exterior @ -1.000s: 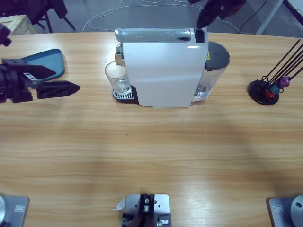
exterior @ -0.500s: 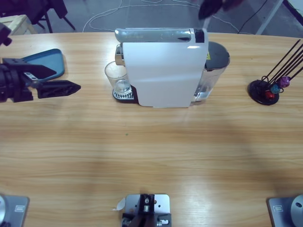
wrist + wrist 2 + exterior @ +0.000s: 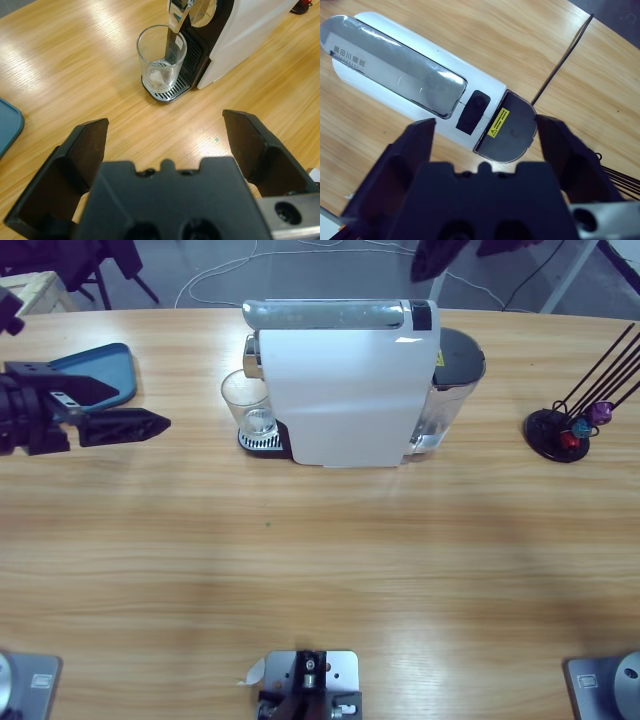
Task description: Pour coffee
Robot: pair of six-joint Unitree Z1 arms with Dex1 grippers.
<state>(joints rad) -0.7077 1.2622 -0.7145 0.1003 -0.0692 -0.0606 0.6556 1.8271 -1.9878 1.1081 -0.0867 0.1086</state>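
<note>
Right gripper [image 3: 482, 135] has lifted clear above the coffee machine [image 3: 345, 390], jaws wide, empty. Left gripper [image 3: 167, 145] unmoved, agape, empty. Glass [image 3: 161, 59] under spout: contents unclear.

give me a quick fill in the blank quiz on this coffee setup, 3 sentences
1. The glass stands on the drip tray under the spout of the white ____ machine.
2. The left gripper is ____, its jaws spread with nothing between them.
3. The blue tray lies at the table's ____ end in the high view.

Missing words: coffee; open; left
</note>
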